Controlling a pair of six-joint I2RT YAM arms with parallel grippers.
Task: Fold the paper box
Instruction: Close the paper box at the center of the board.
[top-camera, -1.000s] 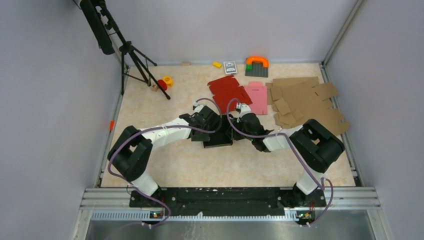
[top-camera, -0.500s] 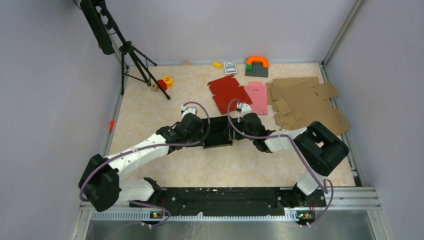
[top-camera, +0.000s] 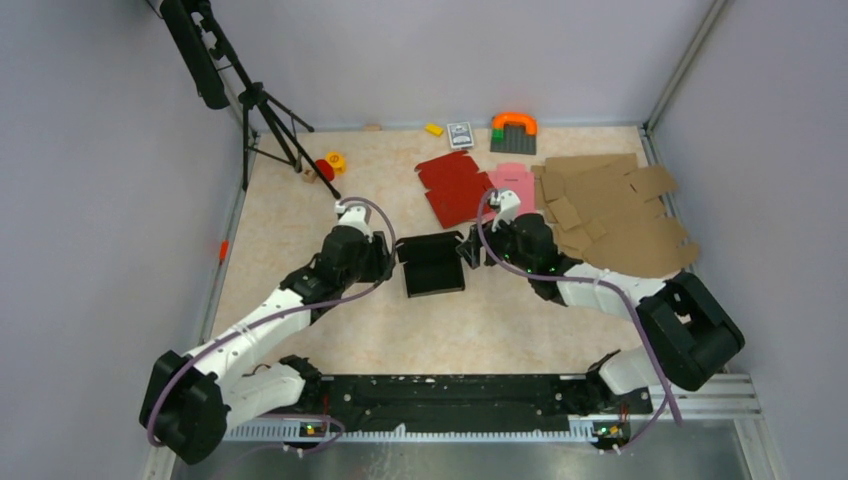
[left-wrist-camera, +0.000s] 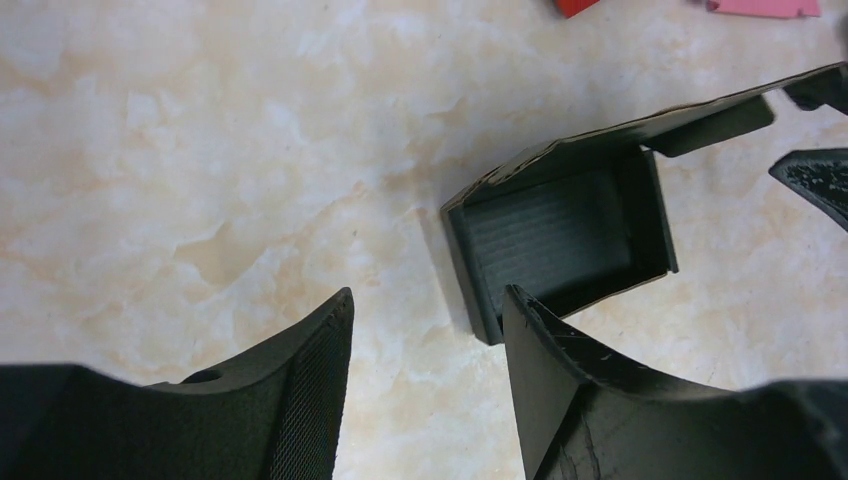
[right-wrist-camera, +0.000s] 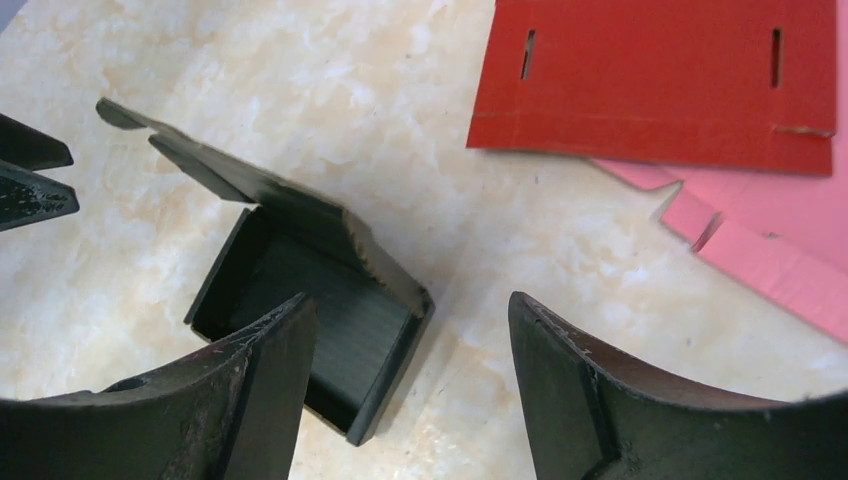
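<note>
Both grippers (top-camera: 388, 258) (top-camera: 467, 250) beside paper box (top-camera: 431, 265)

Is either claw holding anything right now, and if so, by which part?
Nothing is held: the left claw and right claw both stand open, clear of the paper box lying between them.

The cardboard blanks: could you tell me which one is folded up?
The black paper box, with raised walls; the red blank and pink blank lie flat.
</note>
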